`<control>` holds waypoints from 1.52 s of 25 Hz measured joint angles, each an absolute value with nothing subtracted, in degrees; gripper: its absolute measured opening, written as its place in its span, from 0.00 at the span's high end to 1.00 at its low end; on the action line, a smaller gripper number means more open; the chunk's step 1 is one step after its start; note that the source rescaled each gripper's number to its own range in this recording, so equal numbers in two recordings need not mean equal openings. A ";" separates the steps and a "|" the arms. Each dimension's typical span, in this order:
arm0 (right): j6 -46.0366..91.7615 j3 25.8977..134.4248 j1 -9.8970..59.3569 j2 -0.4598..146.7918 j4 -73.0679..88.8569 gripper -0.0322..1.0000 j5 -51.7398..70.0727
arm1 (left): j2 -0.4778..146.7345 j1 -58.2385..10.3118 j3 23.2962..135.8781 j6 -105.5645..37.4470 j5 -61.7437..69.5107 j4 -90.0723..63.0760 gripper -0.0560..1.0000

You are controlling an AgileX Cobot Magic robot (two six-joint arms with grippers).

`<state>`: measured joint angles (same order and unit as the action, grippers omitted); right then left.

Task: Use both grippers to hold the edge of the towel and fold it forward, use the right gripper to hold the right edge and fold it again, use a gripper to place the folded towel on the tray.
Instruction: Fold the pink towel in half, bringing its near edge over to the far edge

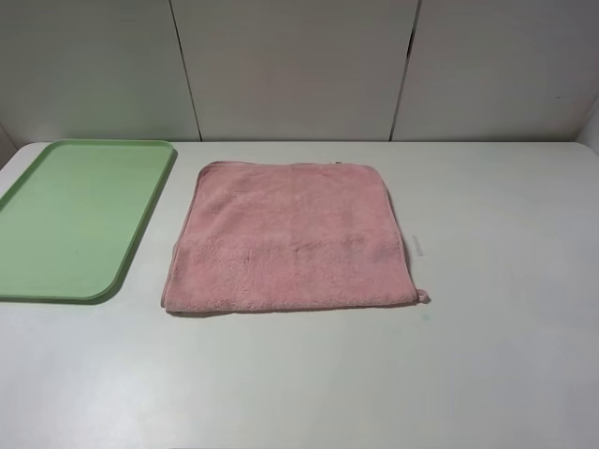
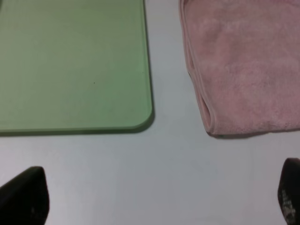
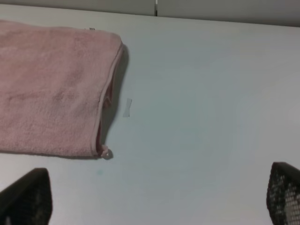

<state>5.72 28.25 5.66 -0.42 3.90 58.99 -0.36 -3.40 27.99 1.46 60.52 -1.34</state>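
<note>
The pink towel (image 1: 292,238) lies flat on the white table, doubled over in two layers, its near edge toward me. A light green tray (image 1: 80,215) sits to its left, empty. No arm shows in the exterior high view. The left wrist view shows the tray's near right corner (image 2: 70,65) and the towel's near left corner (image 2: 243,70); my left gripper (image 2: 159,197) is open above bare table, with only its dark fingertips (image 2: 26,197) in view. The right wrist view shows the towel's right edge (image 3: 51,89); my right gripper (image 3: 159,197) is open and empty beside it.
A small strip of clear tape (image 1: 417,245) lies on the table just right of the towel, also in the right wrist view (image 3: 127,107). A grey panelled wall (image 1: 299,65) stands behind the table. White table surface (image 1: 505,355) extends to the front and right.
</note>
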 joint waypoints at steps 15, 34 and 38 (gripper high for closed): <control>5.72 28.25 5.66 -0.42 3.90 0.00 58.99 | -0.36 -3.40 27.99 1.46 60.52 -1.34 0.02; 5.72 28.25 5.66 -0.42 3.90 0.00 58.99 | -0.36 -3.40 27.99 1.46 60.52 -1.34 0.02; 5.72 28.25 5.66 -0.42 3.90 0.00 58.99 | -0.36 -3.40 27.99 1.46 60.52 -1.34 0.02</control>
